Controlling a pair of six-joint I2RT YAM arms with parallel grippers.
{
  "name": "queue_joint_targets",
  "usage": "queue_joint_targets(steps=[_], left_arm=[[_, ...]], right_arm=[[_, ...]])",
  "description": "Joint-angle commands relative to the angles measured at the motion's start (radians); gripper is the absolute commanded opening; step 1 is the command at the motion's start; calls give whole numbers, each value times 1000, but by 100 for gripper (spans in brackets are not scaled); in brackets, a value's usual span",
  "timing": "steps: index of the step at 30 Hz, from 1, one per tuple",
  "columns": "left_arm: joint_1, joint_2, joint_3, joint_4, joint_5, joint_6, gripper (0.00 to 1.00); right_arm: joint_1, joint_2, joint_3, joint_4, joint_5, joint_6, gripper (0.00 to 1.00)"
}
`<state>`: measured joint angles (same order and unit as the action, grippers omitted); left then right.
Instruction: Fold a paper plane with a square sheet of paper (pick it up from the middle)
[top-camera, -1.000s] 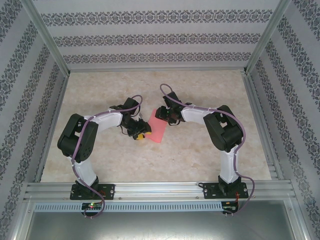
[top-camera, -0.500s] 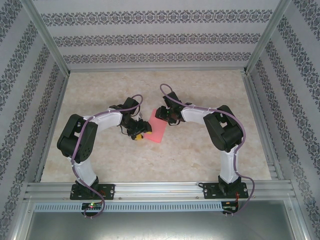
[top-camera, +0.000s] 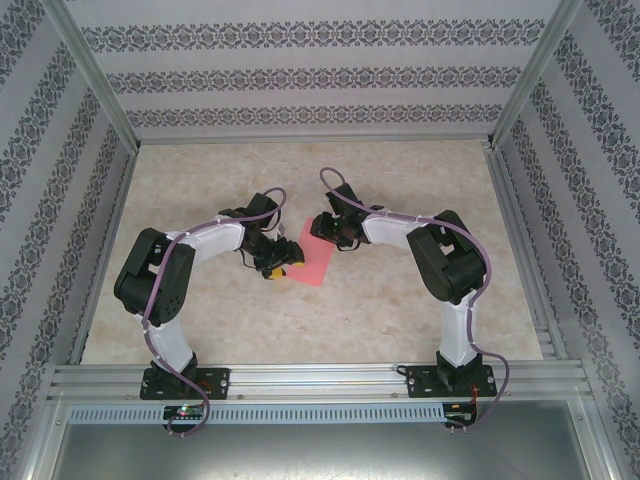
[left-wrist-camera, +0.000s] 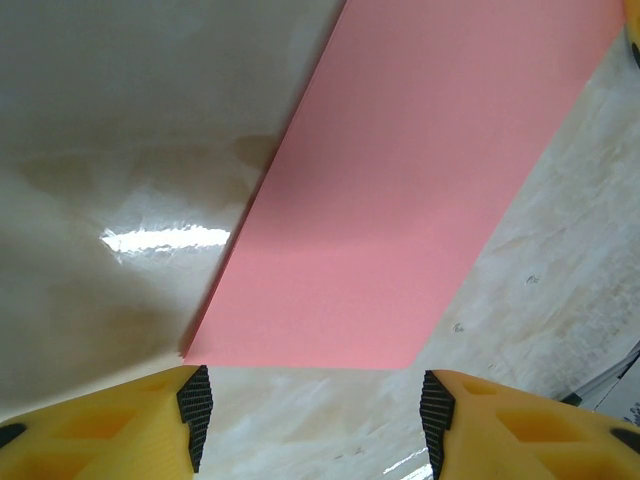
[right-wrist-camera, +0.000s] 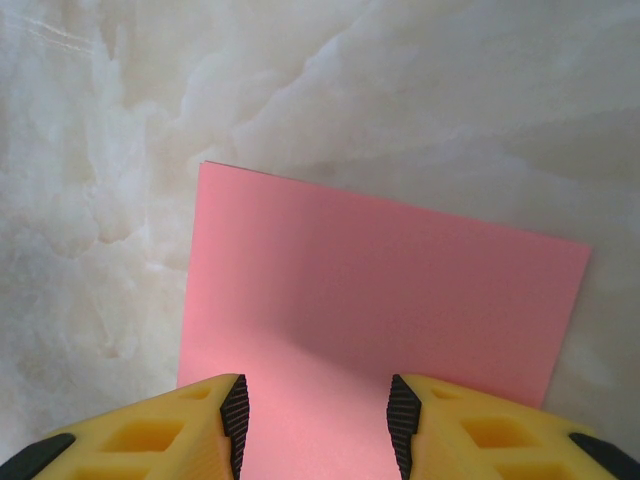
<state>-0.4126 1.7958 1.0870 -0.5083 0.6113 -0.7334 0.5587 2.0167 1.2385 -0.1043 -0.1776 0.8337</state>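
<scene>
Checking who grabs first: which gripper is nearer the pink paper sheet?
Right. The right gripper hangs open over the edge of the pink paper sheet; the left gripper sits open just short of its end, bare table between.

Table (top-camera: 400, 170) lies open beyond sheet (top-camera: 316, 262), left hand (top-camera: 283, 269), right hand (top-camera: 326, 231).

On the table (top-camera: 400, 300), the square sheet of paper (top-camera: 316, 258) lies between the left gripper (left-wrist-camera: 312, 405) and the right gripper (right-wrist-camera: 318, 410), apparently flat.

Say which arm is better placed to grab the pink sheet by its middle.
Right, probably. The right end effector, open, hangs over the pink sheet; the left end effector, also open, sits short of the sheet's edge, over bare table.
</scene>
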Motion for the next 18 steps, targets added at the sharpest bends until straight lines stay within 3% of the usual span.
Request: queue_joint_targets(steps=[1,5,14,18], left_arm=[[-9,-2,25,-1,8,22,61],[-6,18,41,-70,-72,45,66],[-6,58,29,-25,-27,20,69],[-8,67,23,7,11,12,65]], right_arm=[[10,59,-50,-145,-4,-2,46],[10,62,-51,-145,-5,-3,46],[10,61,-56,-147,1,-5,46],[10,60,-59,-147,2,-5,46]])
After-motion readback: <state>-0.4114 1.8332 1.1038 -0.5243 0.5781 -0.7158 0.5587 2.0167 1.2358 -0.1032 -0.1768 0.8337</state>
